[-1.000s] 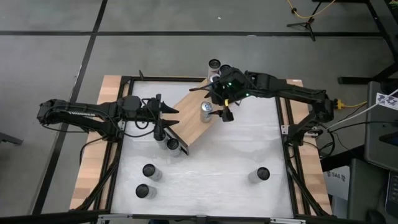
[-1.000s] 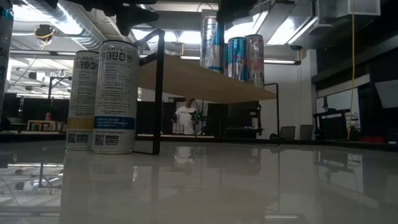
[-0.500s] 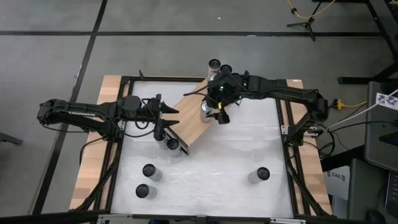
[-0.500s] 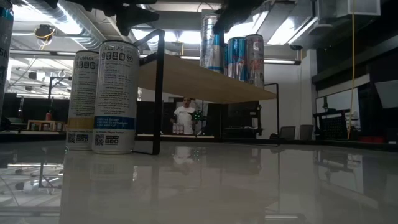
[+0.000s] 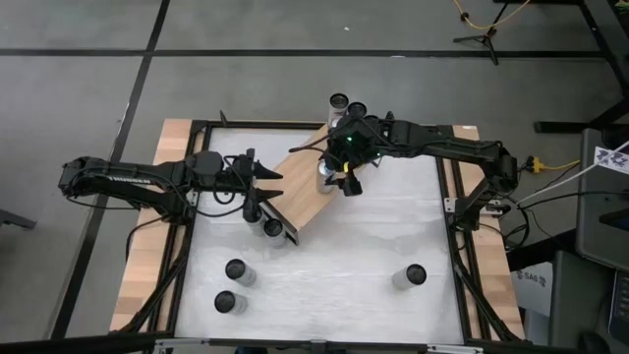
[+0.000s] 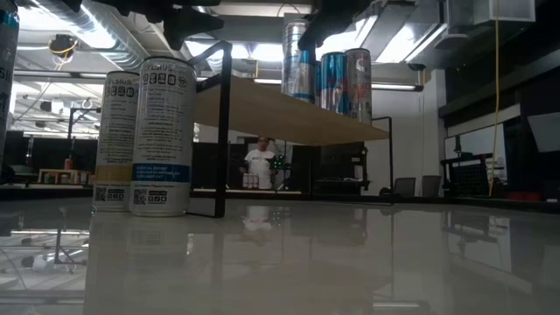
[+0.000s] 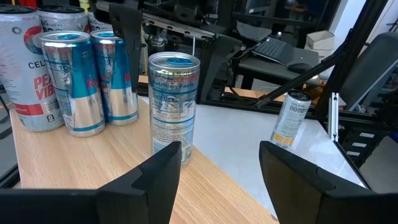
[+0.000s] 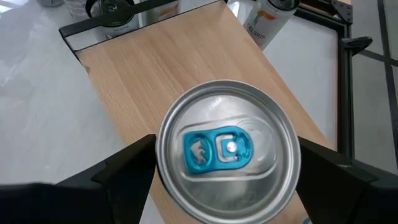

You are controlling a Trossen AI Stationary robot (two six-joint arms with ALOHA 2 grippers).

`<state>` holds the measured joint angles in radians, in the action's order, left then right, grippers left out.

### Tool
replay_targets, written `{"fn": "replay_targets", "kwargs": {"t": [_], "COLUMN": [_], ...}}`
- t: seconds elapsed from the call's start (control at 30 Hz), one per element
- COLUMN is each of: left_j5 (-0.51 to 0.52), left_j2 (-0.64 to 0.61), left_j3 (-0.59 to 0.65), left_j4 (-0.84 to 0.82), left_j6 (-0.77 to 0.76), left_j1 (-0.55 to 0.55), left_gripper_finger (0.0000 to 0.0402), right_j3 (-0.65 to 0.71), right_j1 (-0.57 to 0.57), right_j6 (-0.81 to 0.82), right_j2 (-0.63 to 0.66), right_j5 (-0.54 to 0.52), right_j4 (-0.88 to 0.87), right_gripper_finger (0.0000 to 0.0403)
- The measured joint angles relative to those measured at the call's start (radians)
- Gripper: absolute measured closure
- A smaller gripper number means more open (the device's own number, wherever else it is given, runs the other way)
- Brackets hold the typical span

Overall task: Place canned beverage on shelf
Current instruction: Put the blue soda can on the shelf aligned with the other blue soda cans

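High view: we see the light wooden shelf [image 5: 307, 187] lying diagonally on the white table [image 5: 344, 275], the right gripper [image 5: 334, 175] above the can [image 5: 325, 173] standing on it; left gripper [image 5: 263, 187] released at the shelf's other end. Low view: cylindrical cans [image 6: 325, 80] upright on the board. Left wrist view: fingers [image 7: 155, 174] apart. Right wrist view: fingers [image 8: 121, 168] flank the blue-tabbed metal top, seemingly not clamping.

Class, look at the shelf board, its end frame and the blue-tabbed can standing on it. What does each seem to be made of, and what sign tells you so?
Shelf: apparently light wood or wood laminate, matte, with fine grain lines.
Frame: probably black-painted metal, a thin straight bar.
Can: apparently aluminium, its top bright and reflective, with a glossy blue pull tab.
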<state>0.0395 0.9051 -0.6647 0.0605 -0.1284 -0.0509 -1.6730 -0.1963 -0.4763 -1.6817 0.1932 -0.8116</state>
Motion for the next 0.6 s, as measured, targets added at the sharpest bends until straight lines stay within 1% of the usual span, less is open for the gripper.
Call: {"fn": "replay_targets", "kwargs": {"t": [0.2,0.37,0.47,0.6], "left_j5": [0.0,0.0,0.0,0.0], "left_j2": [0.0,0.0,0.0,0.0], "left_j3": [0.0,0.0,0.0,0.0], "left_j4": [0.0,0.0,0.0,0.0], "left_j6": [0.0,0.0,0.0,0.004], "left_j1": [0.0,0.0,0.0,0.0], "left_gripper_finger": [0.0192,0.0192,0.0192,0.0192], "right_j3": [0.0,0.0,0.0,0.0], "right_j1": [0.0,0.0,0.0,0.0], "right_j6": [0.072,0.086,0.087,0.088], "right_j2": [0.0,0.0,0.0,0.0], "right_j5": [-0.002,-0.002,-0.002,0.0], "right_j4": [0.002,0.002,0.002,0.003], "right_gripper_finger": [0.0068,0.0074,0.0099,0.0146]}}
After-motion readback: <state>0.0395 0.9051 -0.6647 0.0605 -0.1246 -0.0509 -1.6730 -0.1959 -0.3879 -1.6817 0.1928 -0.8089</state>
